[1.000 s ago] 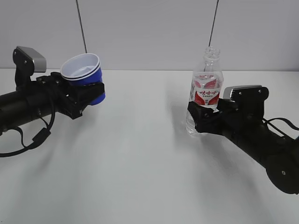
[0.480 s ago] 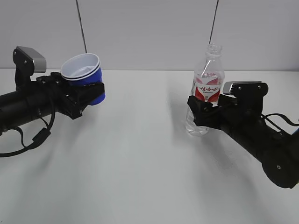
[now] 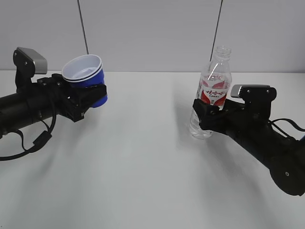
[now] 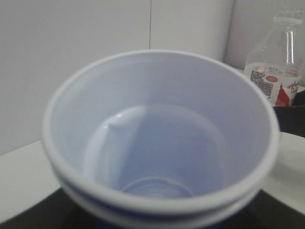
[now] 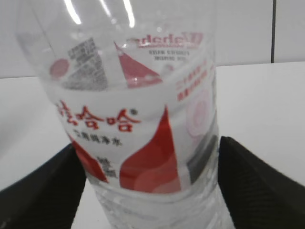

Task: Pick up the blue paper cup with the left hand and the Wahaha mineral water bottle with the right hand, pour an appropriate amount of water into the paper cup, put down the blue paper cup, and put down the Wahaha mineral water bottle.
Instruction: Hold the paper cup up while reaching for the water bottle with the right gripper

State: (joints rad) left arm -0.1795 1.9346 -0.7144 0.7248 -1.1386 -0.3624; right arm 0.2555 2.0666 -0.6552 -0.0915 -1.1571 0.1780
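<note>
The blue paper cup (image 3: 83, 71) hangs above the table at the left, tilted a little, with my left gripper (image 3: 90, 95) shut around its lower body. In the left wrist view the cup (image 4: 157, 143) fills the frame; its white inside looks empty. The Wahaha mineral water bottle (image 3: 213, 90) stands capless at the right, leaning to the right, its base on the table. My right gripper (image 3: 204, 117) is round its lower part. In the right wrist view the dark fingers (image 5: 43, 195) stand open on both sides of the bottle (image 5: 133, 133). I cannot make out the water level.
The white table (image 3: 143, 167) runs back to a pale wall with two thin dark vertical lines. The bottle (image 4: 279, 71) shows at the far right of the left wrist view, well apart from the cup.
The bottle's top has leaned over to the right and the right arm has shifted slightly with it. The left arm and the cup have not moved.
</note>
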